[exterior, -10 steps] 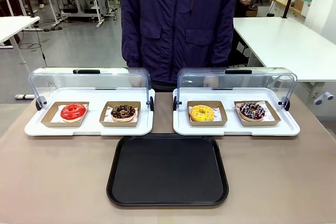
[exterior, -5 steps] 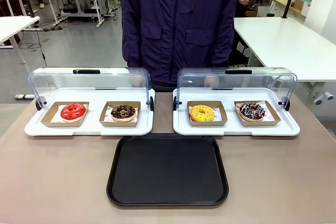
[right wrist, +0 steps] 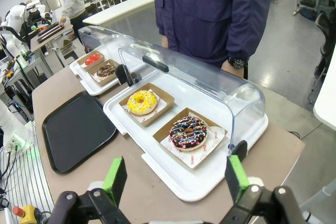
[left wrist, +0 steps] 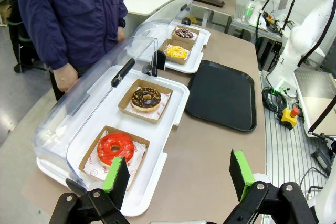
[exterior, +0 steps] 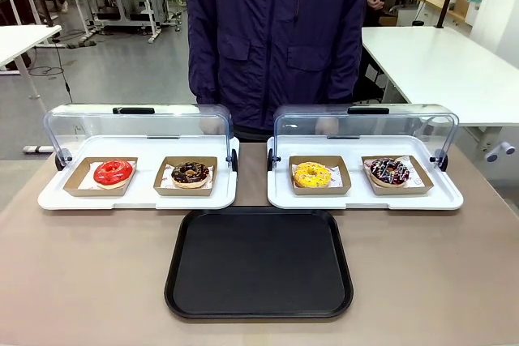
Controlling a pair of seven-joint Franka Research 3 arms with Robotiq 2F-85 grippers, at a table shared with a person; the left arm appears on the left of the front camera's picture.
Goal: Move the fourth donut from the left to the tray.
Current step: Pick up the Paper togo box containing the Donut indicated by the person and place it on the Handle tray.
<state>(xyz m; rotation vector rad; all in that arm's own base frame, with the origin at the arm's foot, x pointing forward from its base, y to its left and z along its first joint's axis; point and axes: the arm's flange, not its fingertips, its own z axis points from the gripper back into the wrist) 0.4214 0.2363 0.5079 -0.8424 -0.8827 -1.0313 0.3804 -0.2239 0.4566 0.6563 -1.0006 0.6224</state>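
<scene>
The fourth donut (exterior: 390,171), dark chocolate with white and pink stripes and sprinkles, lies in a brown cardboard holder at the right end of the right white display tray. It lies just ahead of my right gripper (right wrist: 175,179), and far off in the left wrist view, the same fourth donut (left wrist: 184,33). The black tray (exterior: 259,262) lies flat in front of the display trays, tray (right wrist: 76,129), tray (left wrist: 222,94). The right gripper is open and holds nothing, hovering above the table short of the donut. My left gripper (left wrist: 179,174) is open too, above the table near the red donut (left wrist: 116,148).
Left to right lie the red donut (exterior: 113,172), a chocolate crumb donut (exterior: 190,173) and a yellow donut (exterior: 312,174), on two white display trays (exterior: 138,194) with clear lids raised. A person in a dark jacket (exterior: 276,30) stands at the far edge, hands by the lids.
</scene>
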